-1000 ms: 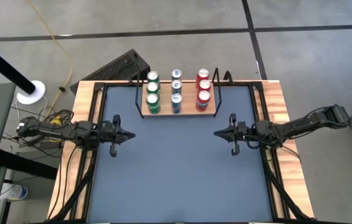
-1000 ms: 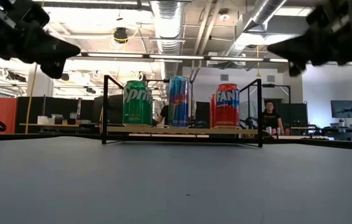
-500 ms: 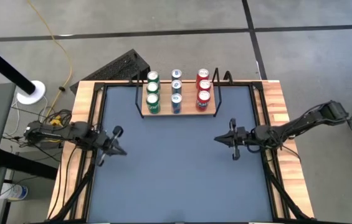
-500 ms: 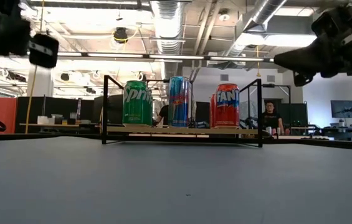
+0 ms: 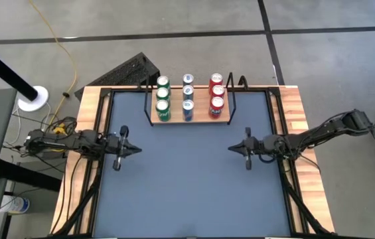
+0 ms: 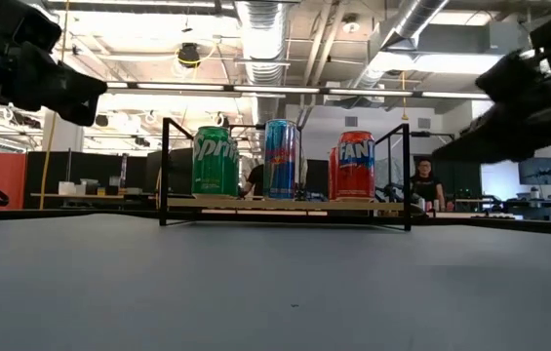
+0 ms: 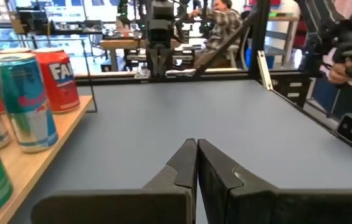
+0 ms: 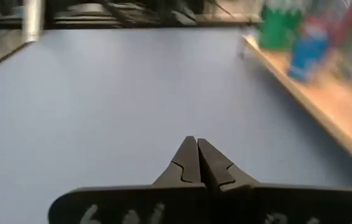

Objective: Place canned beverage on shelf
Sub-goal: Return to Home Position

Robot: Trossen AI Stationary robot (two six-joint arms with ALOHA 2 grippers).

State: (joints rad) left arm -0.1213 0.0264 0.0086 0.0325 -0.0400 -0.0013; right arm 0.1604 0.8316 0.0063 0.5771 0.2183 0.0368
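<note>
The shelf (image 5: 188, 120), a light-wood board with black wire end frames, stands at the table's far middle. On it stand three green cans (image 5: 162, 98), three blue cans (image 5: 188, 96) and three red cans (image 5: 216, 93), in rows running front to back. In the low view the front cans are a green one (image 6: 215, 162), a blue one (image 6: 281, 159) and a red one (image 6: 356, 166). My left gripper (image 5: 136, 149) (image 7: 196, 144) hovers shut over the table's left side, pointing right. My right gripper (image 5: 231, 149) (image 8: 194, 142) hovers shut over the right side, pointing left. Neither holds anything.
The dark grey table top (image 5: 194, 186) lies bare between and in front of the grippers, framed by wooden edges (image 5: 84, 133). A black perforated panel (image 5: 129, 70) lies beyond the far left corner. A person (image 6: 421, 183) sits in the room behind the table.
My right gripper has sunk toward the table and tipped slightly nose-down, staying shut. My left gripper has drawn back a little toward the table's left edge, rolled about its own axis and come back level, also shut. The cans and shelf have not moved.
</note>
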